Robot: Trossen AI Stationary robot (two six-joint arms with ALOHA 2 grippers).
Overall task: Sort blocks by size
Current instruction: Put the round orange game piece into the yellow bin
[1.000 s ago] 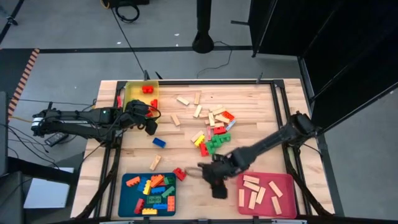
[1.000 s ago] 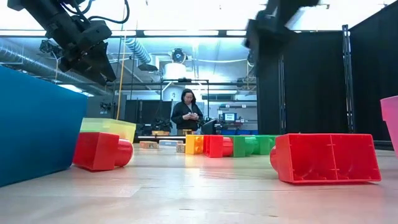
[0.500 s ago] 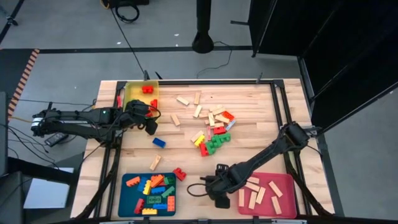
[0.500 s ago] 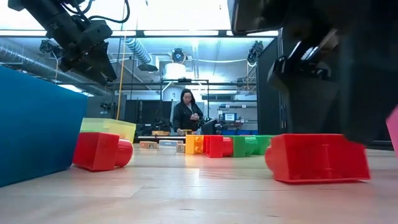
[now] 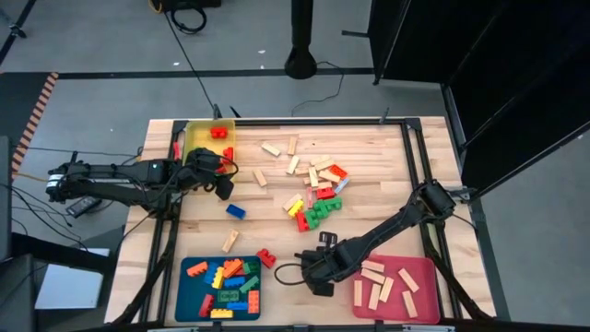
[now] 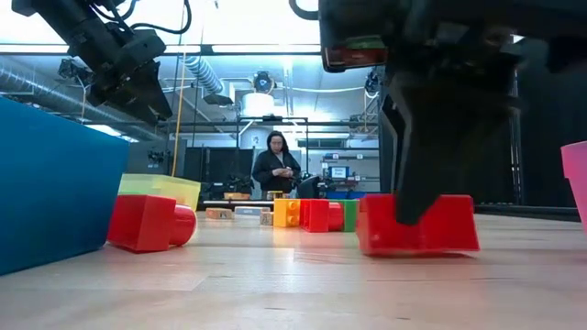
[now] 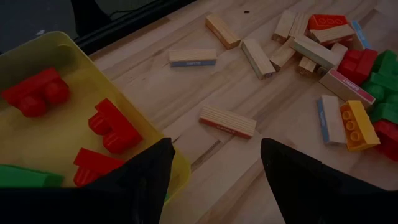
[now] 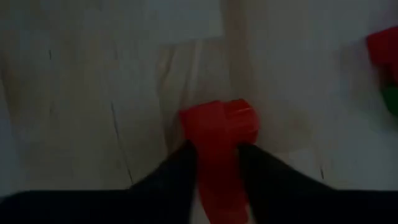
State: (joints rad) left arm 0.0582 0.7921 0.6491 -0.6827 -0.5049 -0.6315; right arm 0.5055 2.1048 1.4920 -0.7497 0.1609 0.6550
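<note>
While my left tool [image 5: 219,187] stays wide beside the yellow tray [image 5: 196,140], my right tool [image 8: 214,163] is now closing on the smooth red plastic brick [image 8: 219,140] on the wooden table [image 5: 267,217].

Right end effector [image 5: 318,277] low, fingers closing; left end effector [image 5: 221,187] parted, raised

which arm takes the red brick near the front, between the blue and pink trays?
Right. The right gripper is already down on that red brick, fingers either side of it on the table, between the blue tray and pink tray. The left gripper hangs open by the yellow tray, far off.
</note>
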